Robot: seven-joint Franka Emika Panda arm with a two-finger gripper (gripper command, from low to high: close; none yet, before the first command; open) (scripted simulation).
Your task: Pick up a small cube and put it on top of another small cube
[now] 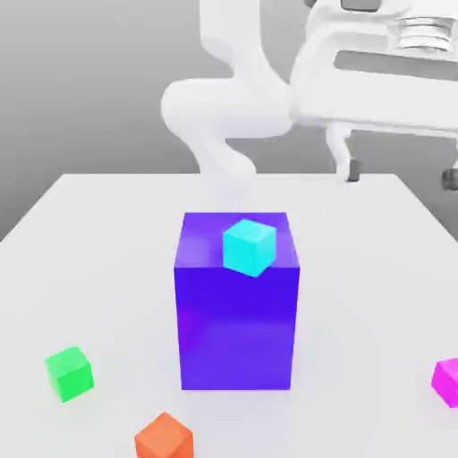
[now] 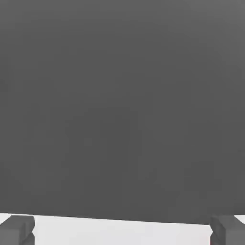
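The small magenta cube [image 1: 445, 380] lies on the white table [image 1: 107, 233] at the exterior view's right edge, near the front. A green cube [image 1: 70, 373] sits at the front left and an orange cube [image 1: 165, 438] at the front middle. A cyan cube [image 1: 249, 247] rests on top of the big blue-violet block [image 1: 237, 331]. My gripper [image 1: 402, 174] hangs high over the table's far right, well away from every cube. In the hand view the gripper [image 2: 122, 232] stands open, its two dark fingertips [image 2: 16, 229] wide apart with nothing between them.
The tall blue-violet block stands in the middle of the table, between the green cube and the magenta one. The white arm [image 1: 233, 107] rises behind the table's far edge. The hand view faces a grey background above a strip of white table [image 2: 119, 229].
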